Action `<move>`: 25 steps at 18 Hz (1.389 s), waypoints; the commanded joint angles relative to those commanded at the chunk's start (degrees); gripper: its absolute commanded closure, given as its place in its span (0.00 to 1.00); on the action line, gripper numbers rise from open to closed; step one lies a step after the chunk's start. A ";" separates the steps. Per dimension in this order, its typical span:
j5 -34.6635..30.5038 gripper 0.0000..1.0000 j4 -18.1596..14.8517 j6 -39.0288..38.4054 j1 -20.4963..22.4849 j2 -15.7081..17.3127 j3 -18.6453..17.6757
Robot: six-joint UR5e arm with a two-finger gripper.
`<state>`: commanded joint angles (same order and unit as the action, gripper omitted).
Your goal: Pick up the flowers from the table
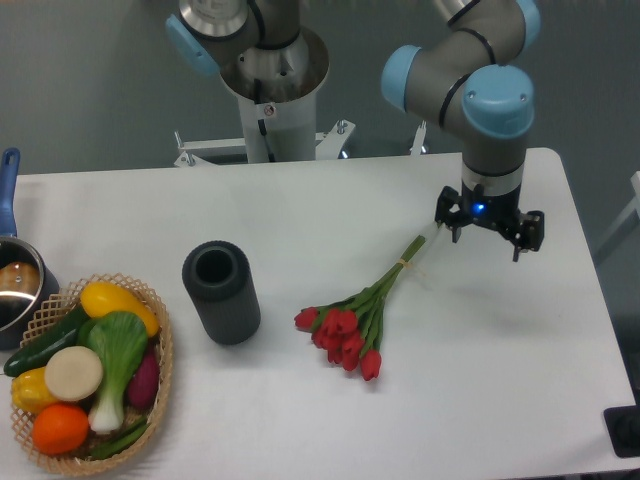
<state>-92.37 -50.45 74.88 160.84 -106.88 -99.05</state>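
The flowers [350, 325], a bunch of red tulips with long green tied stems, lie flat on the white table [300, 200], right of centre. The blooms point to the lower left and the stem ends to the upper right, at about the gripper's left side. My gripper [488, 238] hangs from the blue-capped wrist just right of the stem ends, pointing down over the table. Its two dark fingers [446, 218] stand apart and hold nothing. The left finger is well above the stem tips and does not touch them.
A dark cylinder [221, 292] stands upright left of the blooms. A wicker basket [160, 375] with vegetables and fruit sits at the front left corner. A pot with a blue handle [12, 280] is at the left edge. The robot base [272, 90] stands behind the table.
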 joint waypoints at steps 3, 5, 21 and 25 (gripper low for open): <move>0.26 0.00 0.00 0.00 -0.08 0.00 -0.44; 0.44 0.00 0.00 -0.08 0.09 0.09 -0.79; 4.13 0.00 2.55 -1.83 -7.37 1.85 -11.07; 4.13 0.00 2.72 -4.82 -10.45 -1.22 -11.43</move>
<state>-88.24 -47.73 70.06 150.39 -108.09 -110.48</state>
